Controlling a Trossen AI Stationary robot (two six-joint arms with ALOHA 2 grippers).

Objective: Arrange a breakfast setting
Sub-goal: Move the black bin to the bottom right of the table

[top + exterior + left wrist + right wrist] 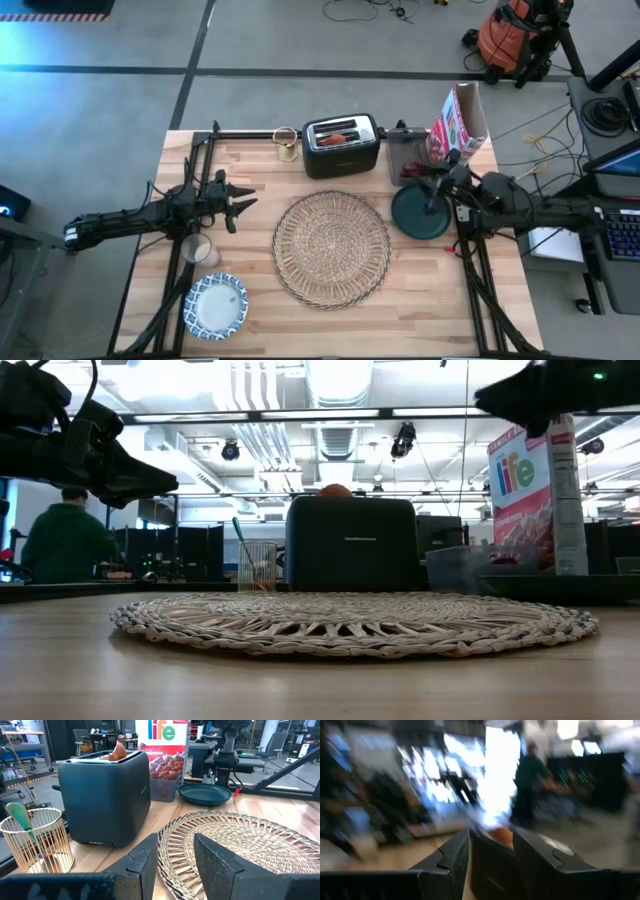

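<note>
The round woven straw placemat (332,247) lies flat mid-table. The dark teal plate (420,215) rests on the table to its right and also shows in the left wrist view (205,794). The small clear glass (197,250) stands left of the mat, with the blue-and-white bowl (215,305) nearer the front. A brown pastry (117,751) sticks up out of the black toaster (341,145). My left gripper (238,205) is open and empty, above the table left of the mat. My right gripper (437,182) is open and empty, raised above the plate's far edge.
A cereal box (458,122) and a clear container (405,155) stand at the back right behind the plate. A gold wire holder (285,143) stands left of the toaster. A person (65,540) stands in the room beyond the table.
</note>
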